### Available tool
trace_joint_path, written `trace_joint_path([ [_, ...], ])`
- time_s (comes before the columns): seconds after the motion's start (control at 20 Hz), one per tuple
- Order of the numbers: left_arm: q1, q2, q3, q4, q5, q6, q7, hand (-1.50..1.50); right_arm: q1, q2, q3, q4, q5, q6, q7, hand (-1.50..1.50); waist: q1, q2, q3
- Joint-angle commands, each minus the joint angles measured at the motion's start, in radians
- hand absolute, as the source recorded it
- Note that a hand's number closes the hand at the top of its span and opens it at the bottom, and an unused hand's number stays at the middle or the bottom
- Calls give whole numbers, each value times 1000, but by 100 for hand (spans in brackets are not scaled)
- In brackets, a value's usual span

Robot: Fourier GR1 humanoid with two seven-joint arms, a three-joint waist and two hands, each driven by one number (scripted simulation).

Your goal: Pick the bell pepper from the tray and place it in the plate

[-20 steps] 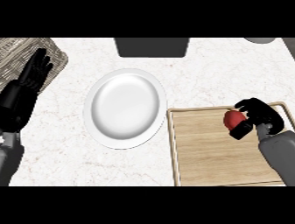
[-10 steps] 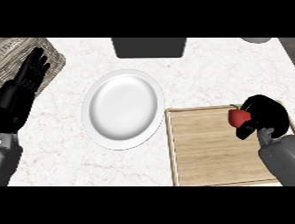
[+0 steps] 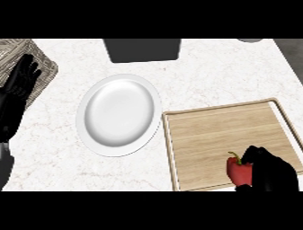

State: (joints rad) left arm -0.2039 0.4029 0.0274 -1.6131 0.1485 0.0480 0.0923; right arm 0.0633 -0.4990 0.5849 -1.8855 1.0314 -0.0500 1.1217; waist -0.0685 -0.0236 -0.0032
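Head view. My right hand (image 3: 271, 174) enters at the lower right edge of the view, over the near right part of the tray (image 3: 220, 130). Only the black hand shows; the forearm is cut off by the edge. Its fingers (image 3: 255, 155) curl over the top and right side of the pepper (image 3: 237, 172), so the hand is closed round the pepper and hides its right half. My left hand (image 3: 13, 96) rests at the left of the view, open, with fingers straight and pointing away from me, their tips over the edge of the basket (image 3: 4, 54).

Compared with half a second ago, my right hand and the pepper lie much nearer to me: then they were over the far right part of the tray, now they are by its near rim. The plate (image 3: 119, 114), the tray and my left hand keep their places on the counter (image 3: 213, 76).

Pepper: red and glossy, with a short green stalk curving up and to the left from its top. It lies within the tray's outline and well apart from the plate. Whether it touches the wood or is lifted off it I cannot tell. The plate is white and stands left of the tray, its right rim just beside the tray's left rim. A dark box (image 3: 142, 49) stands beyond the plate, at the far edge of the view
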Motion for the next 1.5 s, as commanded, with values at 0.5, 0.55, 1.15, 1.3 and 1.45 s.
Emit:
trace_joint_path([
  [0.5,-15,-55,-51,-24,-37,-9,-13,0,-36,407,334,-363,514,78,80,150,69,21,2],
  [0.55,-53,-15,0,18,-1,-38,0,0,-31,477,428,-355,594,89,111,150,64,19,1],
  [1.15,-128,-39,-31,35,-21,-52,33,0,-509,497,226,23,243,-62,218,150,106,32,2],
  [1.3,-109,-39,-32,12,-16,-60,33,0,-615,498,145,146,141,-97,202,150,128,34,2],
  [1.45,-119,-61,-37,25,-28,-43,20,0,-693,498,107,262,75,-174,197,150,130,35,2],
])
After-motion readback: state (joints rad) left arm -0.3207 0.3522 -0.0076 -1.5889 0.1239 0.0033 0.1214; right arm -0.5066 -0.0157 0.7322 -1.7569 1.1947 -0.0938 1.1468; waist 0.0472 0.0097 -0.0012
